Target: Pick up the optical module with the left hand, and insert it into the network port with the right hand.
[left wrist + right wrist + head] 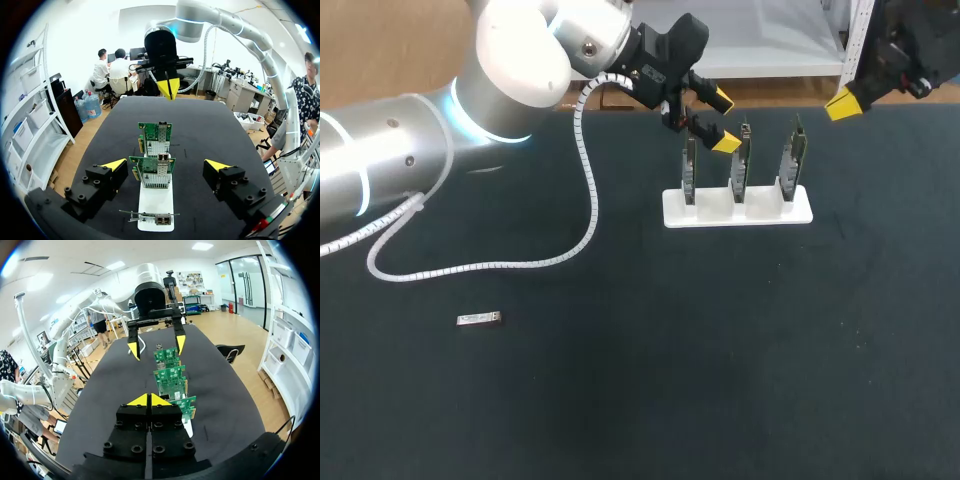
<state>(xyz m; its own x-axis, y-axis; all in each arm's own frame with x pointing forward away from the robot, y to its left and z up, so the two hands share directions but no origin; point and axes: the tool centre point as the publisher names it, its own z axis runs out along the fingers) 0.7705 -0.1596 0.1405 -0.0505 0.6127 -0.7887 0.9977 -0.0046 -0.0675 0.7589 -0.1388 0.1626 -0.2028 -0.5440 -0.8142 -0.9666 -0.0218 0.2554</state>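
Wide apart on the left gripper [722, 120], pressed together on the right gripper [840, 103], nothing held in either.

From the head view: flat table [670, 390] under dark matte cloth. Small thin silver bar, the optical module [478, 319], lying flat toward the left side, well apart from both grippers. Farther back, white rectangular stand [770, 212] with three green network cards [741, 160] upright in a row. Left arm thick, glossy white and silver, coming in from the left, with a white spiral cable [588, 200] drooping to the cloth; gripper near the left end of the row. Right gripper near the far edge, behind the stand's right end.

From the left wrist view: black blocky fingers [95, 187] with yellow wedge tips, one on each side of the row. Boxy metal network port [163, 160] on the middle card's top edge.

From the right wrist view: own tips joined into one yellow triangle, just before the nearest card.
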